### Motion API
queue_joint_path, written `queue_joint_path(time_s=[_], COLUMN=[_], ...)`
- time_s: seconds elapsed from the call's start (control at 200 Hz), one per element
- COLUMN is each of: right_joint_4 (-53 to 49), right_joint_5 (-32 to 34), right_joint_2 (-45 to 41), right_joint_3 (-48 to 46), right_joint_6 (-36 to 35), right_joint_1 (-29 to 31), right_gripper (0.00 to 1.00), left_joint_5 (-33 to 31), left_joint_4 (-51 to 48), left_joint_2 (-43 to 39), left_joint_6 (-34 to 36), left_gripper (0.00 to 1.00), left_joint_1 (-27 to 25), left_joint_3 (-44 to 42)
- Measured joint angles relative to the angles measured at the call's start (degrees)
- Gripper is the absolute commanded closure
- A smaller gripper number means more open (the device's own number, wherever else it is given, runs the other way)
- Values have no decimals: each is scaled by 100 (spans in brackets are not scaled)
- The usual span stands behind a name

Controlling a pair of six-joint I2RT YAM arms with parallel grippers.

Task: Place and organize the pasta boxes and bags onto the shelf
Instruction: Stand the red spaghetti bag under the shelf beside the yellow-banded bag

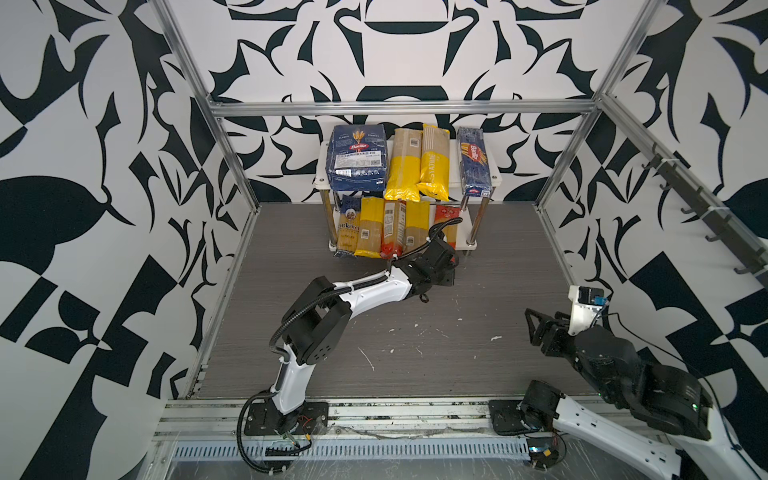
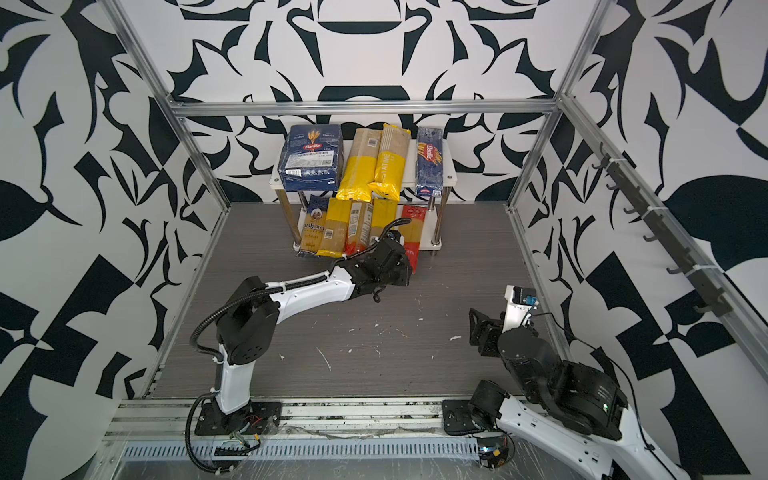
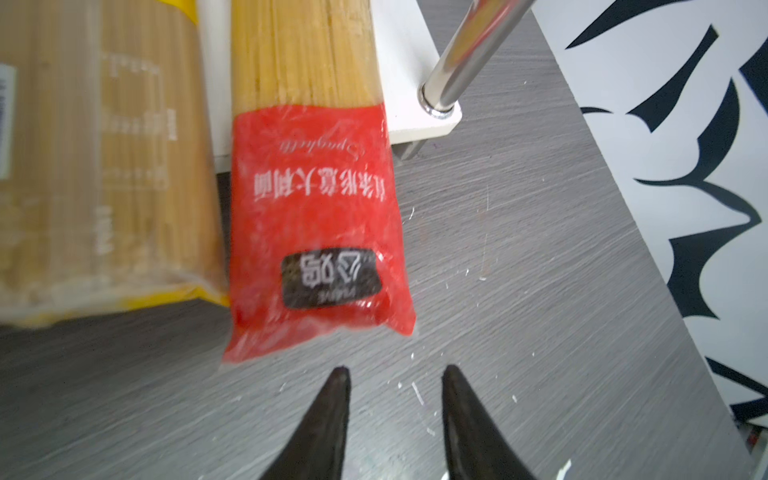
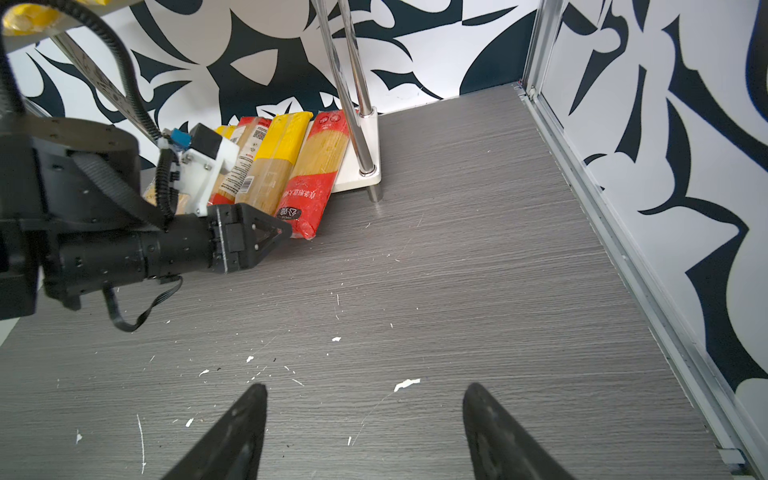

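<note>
Grey table (image 1: 457,332) spreads out under me, flecked with white scraps. At its far edge, against the patterned wall, stands the shelf (image 1: 496,176), two white boards on chrome posts, and it's loaded.

Top board, left end: the wide box (image 1: 358,160), its near end hanging over the board's near edge. Right beside it are two yellow bags (image 1: 402,164), pressed together side by side with their yellow ends towards me. Then comes a strip of bare board, and the narrow box (image 1: 473,162) lies at the right end, apart from the bags.

Lower board, left to right in both top views: the ankara bag (image 1: 348,230), a yellow bag (image 1: 371,228), a red-ended bag (image 1: 394,226), another yellow one (image 1: 417,224), and last the red bag (image 2: 411,228), just left of the near right post. All five poke out past the board's near edge.

My left arm reaches across to that red bag (image 3: 316,216). The left wrist view, a bit blurred, shows its red end jutting off the board corner (image 3: 419,120). My left gripper (image 3: 395,374) sits just short of that end, not touching, with a narrow gap between the fingers (image 3: 338,399) and nothing in it.

My right gripper (image 4: 365,388) hangs high over bare table at the near right, well apart from the shelf, its fingers (image 4: 249,411) spread wide and empty.
</note>
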Motion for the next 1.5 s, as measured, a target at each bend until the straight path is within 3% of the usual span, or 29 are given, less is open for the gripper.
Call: queue_joint_path(time_s=[0.43, 1.1, 1.5], right_joint_4=[-111, -109, -118], right_joint_5=[101, 114, 184], right_joint_2=[-85, -66, 57], right_joint_3=[11, 11, 11], right_joint_6=[11, -7, 0], right_joint_1=[0, 0, 0], right_gripper=[23, 22, 22], left_joint_5=[-24, -70, 22], left_joint_4=[-214, -337, -433], left_joint_2=[442, 413, 905], left_joint_6=[179, 94, 337], left_gripper=[67, 65, 65], left_joint_1=[0, -4, 203], left_joint_3=[625, 179, 1043])
